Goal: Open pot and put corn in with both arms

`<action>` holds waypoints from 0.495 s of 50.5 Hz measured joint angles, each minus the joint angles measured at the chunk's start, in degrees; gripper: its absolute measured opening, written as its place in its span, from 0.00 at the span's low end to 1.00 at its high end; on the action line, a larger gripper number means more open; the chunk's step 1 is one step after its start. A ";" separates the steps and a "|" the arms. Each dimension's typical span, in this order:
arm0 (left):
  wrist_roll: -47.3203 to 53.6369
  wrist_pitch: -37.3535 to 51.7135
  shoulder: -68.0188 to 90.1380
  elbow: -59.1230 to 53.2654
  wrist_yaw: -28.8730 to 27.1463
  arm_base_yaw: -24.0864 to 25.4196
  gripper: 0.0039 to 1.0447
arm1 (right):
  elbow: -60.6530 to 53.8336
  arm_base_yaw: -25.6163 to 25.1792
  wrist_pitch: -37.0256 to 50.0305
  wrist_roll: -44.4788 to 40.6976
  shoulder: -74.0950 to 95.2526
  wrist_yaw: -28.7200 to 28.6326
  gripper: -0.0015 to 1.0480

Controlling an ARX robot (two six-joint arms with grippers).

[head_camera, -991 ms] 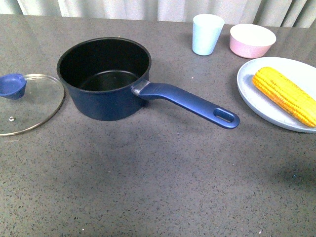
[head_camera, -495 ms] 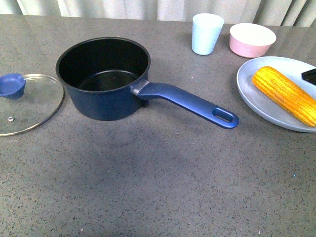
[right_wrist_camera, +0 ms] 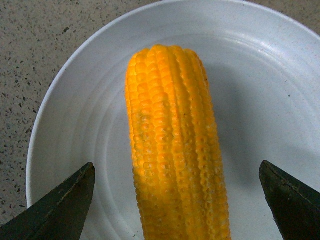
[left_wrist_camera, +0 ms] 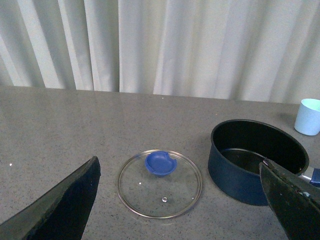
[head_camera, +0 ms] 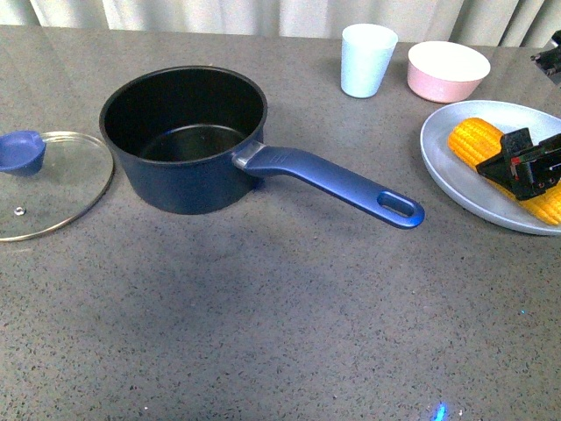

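The navy pot (head_camera: 193,184) stands uncovered left of centre, black inside and with nothing in it, its long handle (head_camera: 333,182) pointing right. The corn (head_camera: 478,140) lies on a pale plate (head_camera: 456,180) at the right. My right gripper (head_camera: 526,167) hangs open over the cob's middle. In the right wrist view the corn (right_wrist_camera: 175,145) runs between the spread fingers (right_wrist_camera: 60,210) of that gripper (right_wrist_camera: 176,167), with gaps on both sides. My left gripper (left_wrist_camera: 178,165) is open above the table, looking at the glass lid (left_wrist_camera: 160,185) and the pot (left_wrist_camera: 240,180); it is outside the front view.
The glass lid (head_camera: 53,189) with its blue knob (head_camera: 22,151) lies flat left of the pot. A light blue cup (head_camera: 366,60) and a pink bowl (head_camera: 447,70) stand at the back right. Curtains hang behind the table's far edge.
My right gripper has come in from the right edge and now sits over the corn on the plate. Pot, lid and corn have not moved.
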 joint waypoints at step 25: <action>0.00 0.00 0.00 0.00 0.00 0.00 0.92 | 2.01 0.07 -0.07 0.04 4.20 1.44 0.59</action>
